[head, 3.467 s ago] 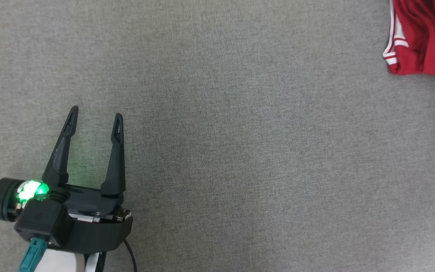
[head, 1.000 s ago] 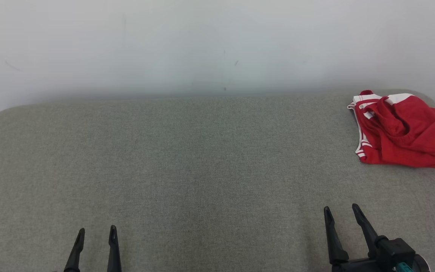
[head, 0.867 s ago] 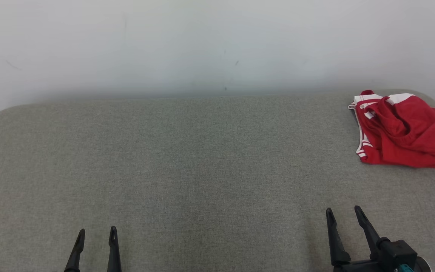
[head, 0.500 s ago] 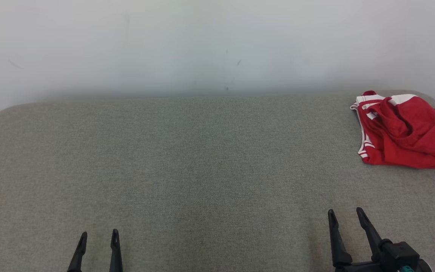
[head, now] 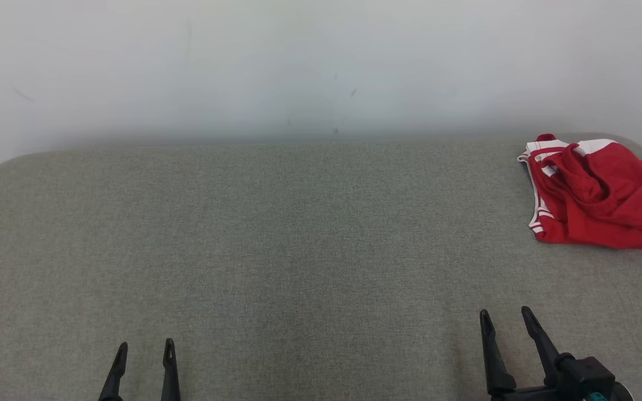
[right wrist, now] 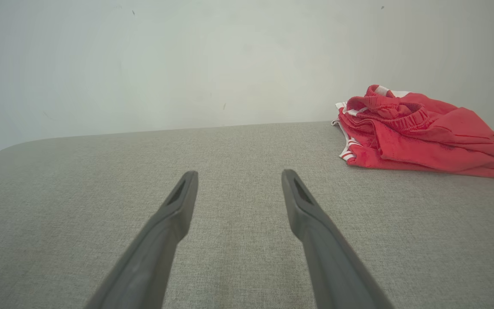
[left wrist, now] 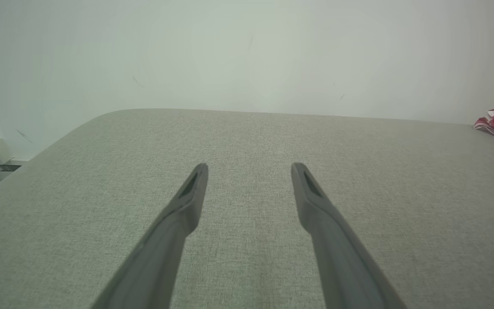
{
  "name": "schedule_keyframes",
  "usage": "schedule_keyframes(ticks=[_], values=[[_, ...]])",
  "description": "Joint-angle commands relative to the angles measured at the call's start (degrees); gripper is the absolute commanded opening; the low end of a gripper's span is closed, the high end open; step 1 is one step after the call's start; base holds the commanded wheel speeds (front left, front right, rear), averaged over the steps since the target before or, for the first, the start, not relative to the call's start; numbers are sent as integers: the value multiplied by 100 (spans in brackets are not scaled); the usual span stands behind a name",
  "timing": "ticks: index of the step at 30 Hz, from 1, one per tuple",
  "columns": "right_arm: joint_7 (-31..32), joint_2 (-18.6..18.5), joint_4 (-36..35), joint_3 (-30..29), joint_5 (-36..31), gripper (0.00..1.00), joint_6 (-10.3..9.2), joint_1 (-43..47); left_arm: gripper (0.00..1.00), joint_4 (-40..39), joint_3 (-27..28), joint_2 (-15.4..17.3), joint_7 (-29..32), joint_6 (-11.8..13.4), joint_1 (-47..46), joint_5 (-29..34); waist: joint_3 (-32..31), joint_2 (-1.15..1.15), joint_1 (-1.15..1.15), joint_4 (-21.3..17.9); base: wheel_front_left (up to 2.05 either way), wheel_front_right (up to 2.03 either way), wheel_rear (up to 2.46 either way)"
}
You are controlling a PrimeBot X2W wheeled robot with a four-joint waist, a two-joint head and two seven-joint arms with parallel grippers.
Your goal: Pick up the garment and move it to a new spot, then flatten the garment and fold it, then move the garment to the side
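Sitting bunched up at the upper right of the head view is the red-and-white garment (head: 599, 195). It's not flat at all, more of a loose rumpled pile, and its right side runs off the frame edge. It's lying on the grey fabric surface (head: 298, 234), up by the far right corner and close to the white wall (head: 298, 67). The left gripper (head: 146, 343) pokes up from the bottom left of the frame with its two fingers parted and nothing between them. The right gripper (head: 505, 311) is at the bottom right, also spread and empty. Both are well apart from the garment, with the right one the nearer of the two. In the right wrist view the pile sits at the upper right, past the fingertips and off to the side, and you can make out a gathered waistband on top. In the left wrist view only a sliver of it shows at the right edge.
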Motion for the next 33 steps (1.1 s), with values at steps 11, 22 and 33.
schedule_keyframes(ticks=[11, 22, 33], values=[[-23, 19, 25, 34, -13, 100, -14, 46, 100, 30, -2, -4, -12, -57, -68, -26, 30, 0, 0, 34, 0, 0, 0], [284, 2, 240, -75, 728, 0, 0, -7, 0, 256, 39, -13, 166, -84, -57, -719, 26, 0, 0, 41, 0, 0, 0], [688, 3, 256, -236, 1912, 0, -1, -168, 0, 163, 16, -10, 315, -140, -117, -1912, 16, 0, 0, 48, 0, 0, 0]])
